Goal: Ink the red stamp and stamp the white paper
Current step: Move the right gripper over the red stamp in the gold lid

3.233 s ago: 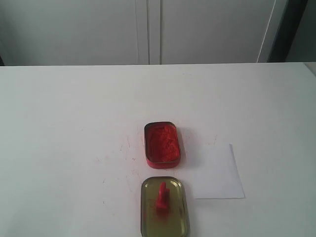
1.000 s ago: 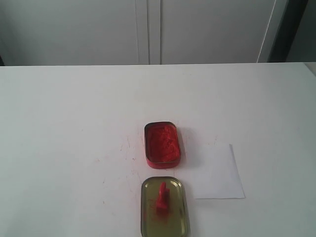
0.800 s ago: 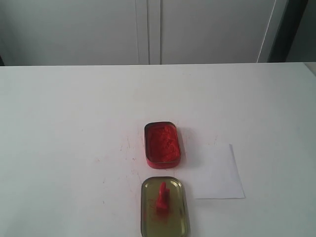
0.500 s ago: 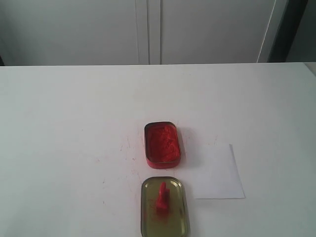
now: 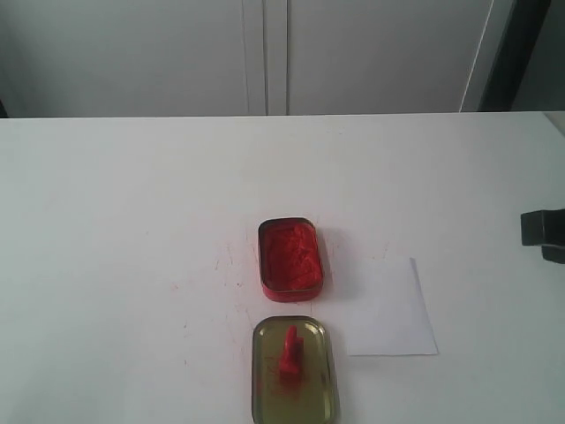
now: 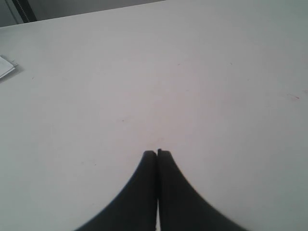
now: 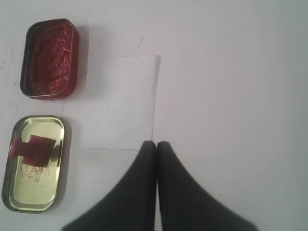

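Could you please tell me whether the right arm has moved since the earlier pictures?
Yes. The right arm was out of the exterior view before; now its dark end shows at that view's right edge, to the right of the white paper.

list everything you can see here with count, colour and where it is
red stamp: one, bright red, standing in the tin lid
tin lid: one, gold, at the near edge of the exterior view
ink tin: one, red, open, red paste inside, just behind the lid
white paper: one, white, flat on the table, right of the tins
table: one, white, faint red smears near the tins
cabinet doors: pale grey, behind the table
left gripper: one, black, shut, over bare table
right gripper: one, black, shut, above the paper's edge
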Controlling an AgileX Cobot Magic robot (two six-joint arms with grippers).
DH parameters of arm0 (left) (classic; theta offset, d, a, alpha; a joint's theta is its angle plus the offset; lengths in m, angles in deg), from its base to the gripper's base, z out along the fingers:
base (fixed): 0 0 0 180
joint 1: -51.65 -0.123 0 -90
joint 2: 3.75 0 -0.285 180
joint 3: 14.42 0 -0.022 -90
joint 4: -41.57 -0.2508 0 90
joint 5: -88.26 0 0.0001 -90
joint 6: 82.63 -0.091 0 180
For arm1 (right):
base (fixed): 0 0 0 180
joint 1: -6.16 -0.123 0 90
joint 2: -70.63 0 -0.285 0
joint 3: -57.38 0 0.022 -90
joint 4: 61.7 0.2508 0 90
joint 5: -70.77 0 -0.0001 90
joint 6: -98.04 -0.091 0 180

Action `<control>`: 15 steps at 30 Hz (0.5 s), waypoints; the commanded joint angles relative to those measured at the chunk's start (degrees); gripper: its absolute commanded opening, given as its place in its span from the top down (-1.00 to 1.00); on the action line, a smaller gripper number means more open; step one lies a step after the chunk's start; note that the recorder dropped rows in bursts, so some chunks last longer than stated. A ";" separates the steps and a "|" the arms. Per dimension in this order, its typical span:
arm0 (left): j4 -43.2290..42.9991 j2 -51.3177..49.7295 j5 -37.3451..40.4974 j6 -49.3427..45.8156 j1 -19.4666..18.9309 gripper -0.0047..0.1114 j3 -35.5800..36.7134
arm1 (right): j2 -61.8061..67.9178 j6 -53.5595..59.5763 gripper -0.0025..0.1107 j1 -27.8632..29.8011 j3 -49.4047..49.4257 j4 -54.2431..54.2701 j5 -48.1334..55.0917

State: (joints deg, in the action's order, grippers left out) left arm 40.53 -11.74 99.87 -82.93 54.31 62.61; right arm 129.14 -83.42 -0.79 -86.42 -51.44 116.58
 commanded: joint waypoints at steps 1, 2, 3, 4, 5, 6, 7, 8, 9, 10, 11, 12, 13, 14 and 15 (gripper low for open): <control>0.07 0.20 0.00 -0.16 -0.20 0.92 0.19 | 1.97 1.45 0.96 -0.02 -1.15 2.41 0.46; 0.07 0.20 0.00 -0.16 -0.20 0.92 0.19 | 2.37 1.93 0.96 -0.35 -1.19 2.67 0.46; 0.07 0.20 0.00 -0.16 -0.20 0.92 0.19 | 2.65 1.93 0.96 -0.91 -1.19 2.92 0.20; 0.07 0.20 0.00 -0.16 -0.20 0.92 0.19 | 3.04 1.93 0.96 -1.60 -1.19 2.92 0.20; 0.07 0.20 0.00 -0.16 -0.20 0.92 0.19 | 3.35 1.93 0.96 -2.35 -1.19 2.92 0.20; 0.07 0.20 0.00 -0.16 -0.20 0.92 0.19 | 3.80 1.79 0.96 -3.20 -1.19 2.92 0.20; 0.07 0.20 0.00 -0.16 -0.20 0.92 0.19 | 4.15 1.45 0.96 -3.93 -1.19 2.92 0.04; 0.07 0.20 0.00 -0.16 -0.20 0.92 0.19 | 4.63 1.45 0.96 -4.94 -1.19 2.92 -0.12; 0.07 0.20 0.00 -0.16 -0.20 0.92 0.19 | 4.92 1.45 0.96 -5.62 -1.19 2.92 -0.41; 0.07 0.20 0.00 -0.16 -0.20 0.92 0.19 | 5.23 1.45 0.96 -6.47 -1.19 3.04 -0.68; 0.07 0.20 0.00 -0.16 -0.20 0.92 0.19 | 5.42 1.45 0.96 -7.35 -1.31 3.04 -0.80; 0.07 0.20 0.00 -0.16 -0.20 0.92 0.19 | 5.72 1.12 0.96 -8.04 -1.59 3.04 -0.80; 0.07 0.20 0.00 -0.16 -0.20 0.92 0.19 | 6.06 0.99 0.96 -8.82 -1.96 3.04 -0.68; 0.07 0.20 0.00 -0.16 -0.20 0.92 0.19 | 6.52 0.55 0.96 -9.60 -2.40 3.16 -0.68; 0.07 0.20 0.00 -0.16 -0.20 0.92 0.19 | 6.94 -0.18 0.96 -10.34 -2.88 3.16 -0.68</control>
State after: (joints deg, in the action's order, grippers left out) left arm 40.53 -11.74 99.87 -82.93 54.31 62.61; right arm 135.15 -82.58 -9.20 -88.01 -48.59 116.52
